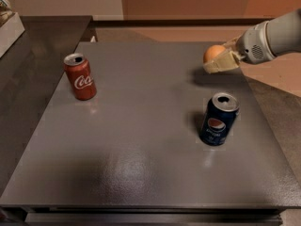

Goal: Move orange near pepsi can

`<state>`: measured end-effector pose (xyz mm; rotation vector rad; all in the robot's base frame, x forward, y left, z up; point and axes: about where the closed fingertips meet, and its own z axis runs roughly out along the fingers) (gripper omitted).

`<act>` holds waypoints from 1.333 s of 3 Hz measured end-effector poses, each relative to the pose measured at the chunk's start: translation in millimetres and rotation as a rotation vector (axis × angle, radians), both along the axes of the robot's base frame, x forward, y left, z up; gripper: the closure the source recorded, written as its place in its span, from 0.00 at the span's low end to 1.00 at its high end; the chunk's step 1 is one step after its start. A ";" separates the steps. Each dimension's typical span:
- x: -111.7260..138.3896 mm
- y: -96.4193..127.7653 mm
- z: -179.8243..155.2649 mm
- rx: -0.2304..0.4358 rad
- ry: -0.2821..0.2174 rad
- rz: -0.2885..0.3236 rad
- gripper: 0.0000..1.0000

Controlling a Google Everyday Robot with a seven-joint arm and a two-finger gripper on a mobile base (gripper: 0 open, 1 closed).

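Observation:
The orange (213, 53) is held in my gripper (219, 60) above the far right part of the grey table (141, 140), casting a shadow below it. My gripper is shut on the orange, its pale fingers (222, 64) wrapping its right and lower sides. The arm comes in from the right edge. The pepsi can (218, 119) stands upright on the table's right side, nearer to me than the orange and well below it in the view.
A red Coca-Cola can (81, 76) stands upright at the table's left. A darker counter (33, 46) adjoins the table on the left. The table's right edge runs close to the pepsi can.

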<state>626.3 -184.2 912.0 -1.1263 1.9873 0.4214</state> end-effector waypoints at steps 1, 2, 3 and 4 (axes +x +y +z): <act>-19.9 -12.4 -8.0 0.007 0.020 0.032 1.00; -40.4 -16.3 -16.0 0.012 0.043 0.073 1.00; -59.5 -16.0 -24.8 0.021 0.068 0.119 1.00; -81.7 -14.2 -37.1 0.036 0.094 0.171 1.00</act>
